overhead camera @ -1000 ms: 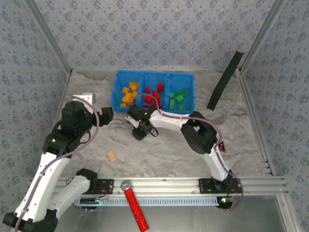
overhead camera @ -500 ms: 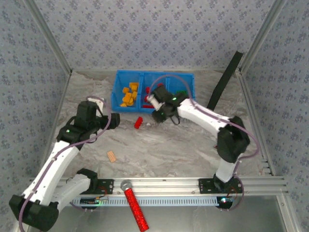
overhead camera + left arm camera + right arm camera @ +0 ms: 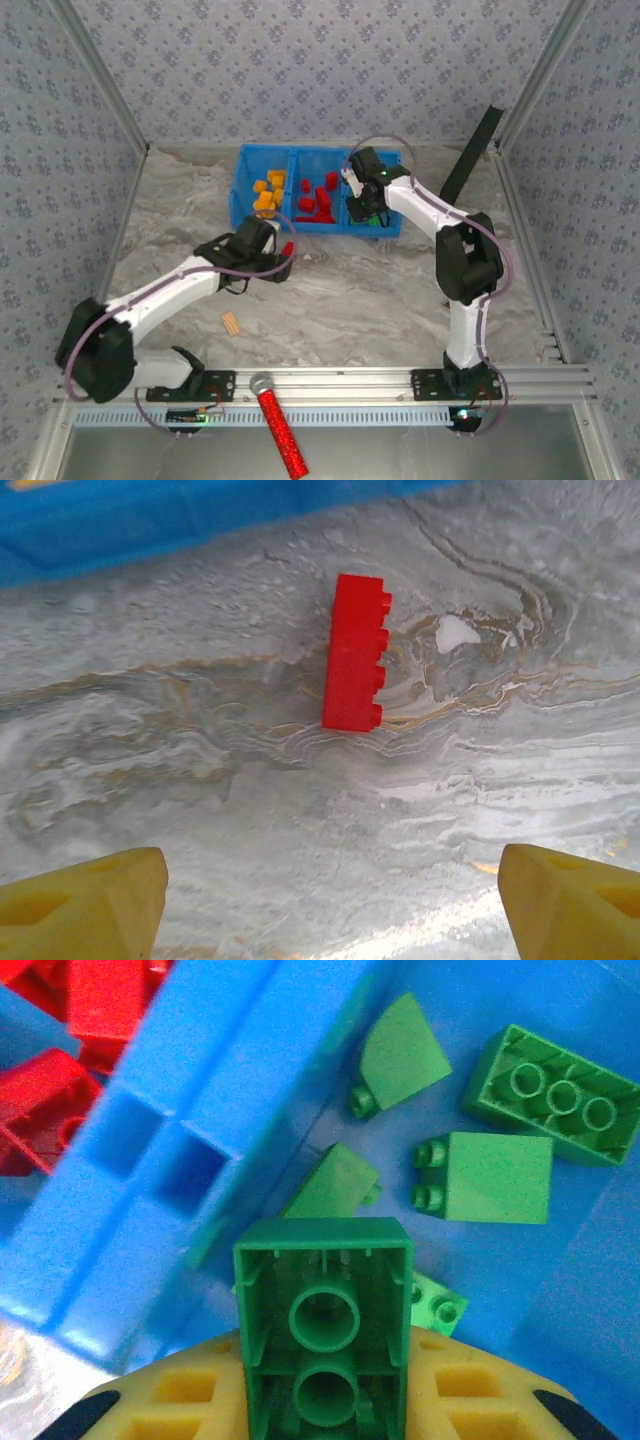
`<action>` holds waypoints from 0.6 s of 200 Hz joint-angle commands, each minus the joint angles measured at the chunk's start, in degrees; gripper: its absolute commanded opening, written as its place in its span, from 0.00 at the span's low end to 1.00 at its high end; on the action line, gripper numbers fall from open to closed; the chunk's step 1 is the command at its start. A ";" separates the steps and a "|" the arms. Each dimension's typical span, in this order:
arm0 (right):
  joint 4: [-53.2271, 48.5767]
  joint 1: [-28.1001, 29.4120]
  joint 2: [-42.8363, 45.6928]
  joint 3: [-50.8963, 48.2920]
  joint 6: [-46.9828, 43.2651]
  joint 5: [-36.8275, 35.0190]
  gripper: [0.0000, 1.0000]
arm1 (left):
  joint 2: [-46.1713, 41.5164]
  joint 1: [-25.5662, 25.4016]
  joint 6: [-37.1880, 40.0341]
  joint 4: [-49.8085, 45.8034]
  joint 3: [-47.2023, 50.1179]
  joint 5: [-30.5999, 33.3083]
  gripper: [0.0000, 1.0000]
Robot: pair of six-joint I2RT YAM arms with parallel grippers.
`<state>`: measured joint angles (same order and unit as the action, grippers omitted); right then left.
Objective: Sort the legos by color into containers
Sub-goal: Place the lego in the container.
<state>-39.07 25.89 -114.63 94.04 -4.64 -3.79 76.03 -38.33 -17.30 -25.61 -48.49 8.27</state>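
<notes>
A lone red lego (image 3: 286, 248) (image 3: 355, 652) lies on the table just in front of the blue tray (image 3: 240, 205) (image 3: 150, 520). My left gripper (image 3: 277, 260) (image 3: 330, 910) hovers over the table just short of it, open and holding nothing, its yellow fingertips (image 3: 90, 900) wide apart. My right gripper (image 3: 364, 203) (image 3: 323, 1405) is over the tray's right compartment, shut on a green lego (image 3: 323, 1330) seen from its hollow underside. Below it lie several green legos (image 3: 497, 1175). Red legos (image 3: 315, 200) (image 3: 60, 1060) fill the middle compartment and yellow-orange legos (image 3: 265, 195) the left one.
A small tan ridged block (image 3: 232, 322) lies on the table at the near left. A red glittery stick (image 3: 280, 430) rests across the front rail. A black strip (image 3: 465, 165) leans at the back right corner. The tray's divider wall (image 3: 200, 1110) stands just left of the held lego.
My right arm has swung from the table's middle back over the tray's right compartment with the green lego. My left arm has reached right, up to the red lego.
</notes>
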 commanded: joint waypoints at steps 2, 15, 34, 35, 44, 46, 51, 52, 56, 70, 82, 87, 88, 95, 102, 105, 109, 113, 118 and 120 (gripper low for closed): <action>1.02 -1.04 -4.05 4.71 -2.23 -1.62 0.32 | 3.42 -0.85 -1.07 4.38 -1.93 2.96 0.84; 0.91 -1.36 -5.80 5.84 -2.46 -1.32 0.32 | 5.07 -0.87 -1.16 5.08 -2.39 3.23 0.84; 1.31 -1.63 -7.00 6.42 -2.45 -1.03 0.35 | 7.01 -0.94 -0.66 5.47 -3.34 3.83 0.83; 1.33 -1.67 -7.05 6.38 -2.46 -0.99 0.35 | 7.15 -0.95 -0.64 5.52 -3.40 3.84 0.83; 1.68 -1.81 -7.26 6.26 -2.41 -0.80 0.37 | 7.97 -0.96 -0.33 5.95 -3.65 3.95 0.83; 1.77 -1.92 -7.32 6.25 -2.39 -0.78 0.37 | 8.16 -0.94 -0.27 6.12 -3.68 3.97 0.83; 1.95 -1.97 -7.36 6.18 -2.35 -0.78 0.38 | 8.72 -0.96 -0.09 6.33 -3.87 3.94 0.83; 1.97 -1.98 -7.41 6.17 -2.37 -0.82 0.38 | 8.80 -0.96 -0.10 6.43 -3.92 3.94 0.83; 2.06 -2.16 -7.44 6.10 -2.18 -0.84 0.38 | 9.26 -0.96 0.05 6.65 -4.07 3.98 0.83; 3.13 -2.74 -7.19 5.49 -1.40 -0.57 0.39 | 10.74 -1.02 0.38 7.13 -4.71 3.99 0.82; 4.08 -3.53 -6.92 4.95 -0.86 0.84 0.42 | 12.09 -1.00 0.51 7.56 -5.16 3.90 0.82; 4.11 -3.72 -6.88 4.93 -0.69 1.41 0.43 | 12.56 -1.01 0.47 7.81 -5.42 3.93 0.82; 4.14 -3.78 -6.90 4.93 -0.70 1.46 0.43 | 12.70 -0.99 0.49 7.92 -5.45 3.89 0.82; 4.18 -3.90 -7.01 4.93 -0.72 1.68 0.44 | 13.44 -1.01 0.59 8.18 -5.69 3.87 0.81; 4.18 -4.07 -7.18 4.93 -0.72 1.72 0.46 | 14.15 -1.02 0.68 8.45 -5.97 4.08 0.81; 4.18 -4.09 -7.23 4.99 -0.75 1.65 0.47 | 14.46 -1.03 0.67 8.59 -6.06 4.16 0.81; 4.18 -4.09 -7.27 5.02 -0.80 1.77 0.48 | 14.79 -1.04 0.65 8.72 -6.24 4.35 0.81; 4.02 -4.09 -7.35 5.01 -0.89 1.90 0.49 | 15.19 -0.97 0.58 8.81 -6.41 4.53 0.81; 3.97 -4.09 -7.36 5.01 -0.94 1.90 0.52 | 15.64 -0.97 0.57 8.90 -6.64 4.66 0.81; 3.97 -4.09 -7.36 5.01 -0.93 1.89 0.52 | 15.82 -1.03 0.55 8.99 -6.75 4.65 0.81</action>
<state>-35.35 22.28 -121.56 98.83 -5.80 -3.11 90.00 -39.03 -17.17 -18.26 -52.90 11.62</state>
